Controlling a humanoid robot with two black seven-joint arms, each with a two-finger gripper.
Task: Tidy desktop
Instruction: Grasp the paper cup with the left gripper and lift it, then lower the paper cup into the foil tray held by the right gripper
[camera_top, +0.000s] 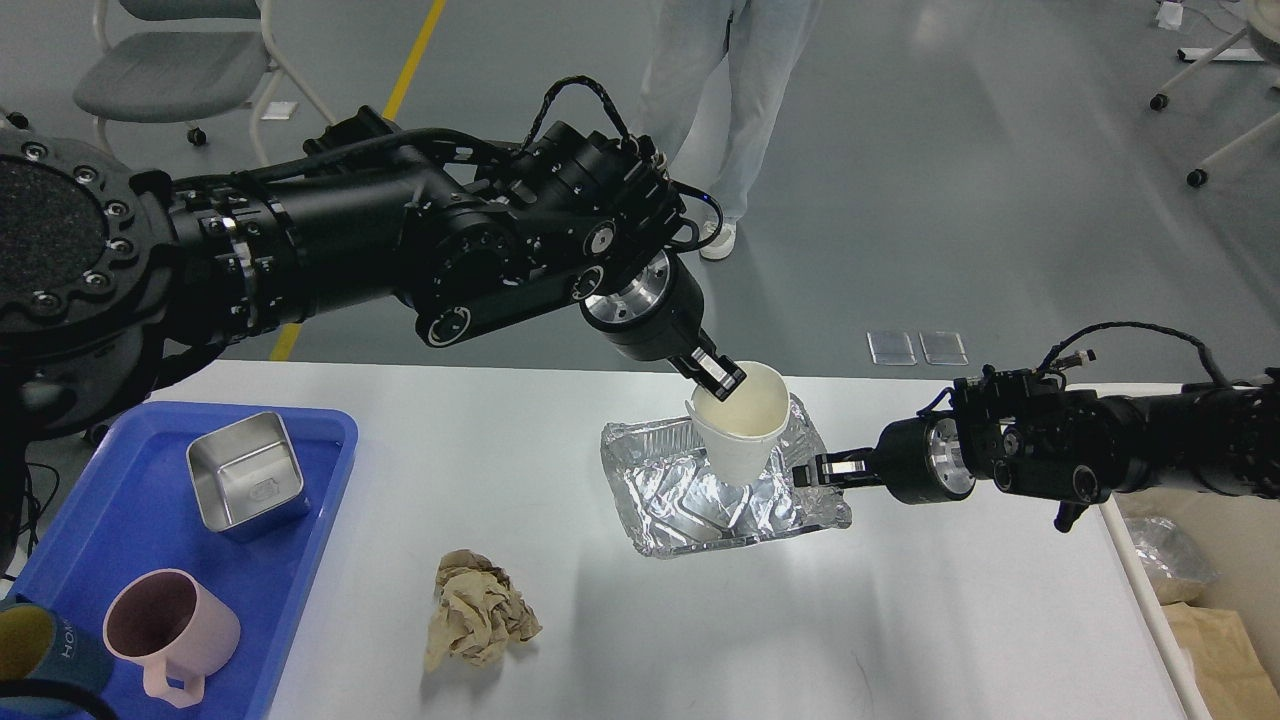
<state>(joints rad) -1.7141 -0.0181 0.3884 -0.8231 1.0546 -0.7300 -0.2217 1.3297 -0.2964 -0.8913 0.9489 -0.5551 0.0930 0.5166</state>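
Note:
The white desktop (900, 620) fills the lower part of the head view. My left gripper (718, 376) is shut on the rim of a white paper cup (740, 430) and holds it upright above a crumpled foil tray (690, 495) at the table's middle. My right gripper (812, 472) is shut on the foil tray's right edge. A crumpled brown paper ball (478, 612) lies on the desktop toward the front left.
A blue plastic tray (120, 520) at the left holds a square metal tin (245, 485), a pink mug (170, 630) and a dark cup (40, 650). A person's legs (720, 110) stand beyond the table. A bag (1180, 570) lies off the right edge.

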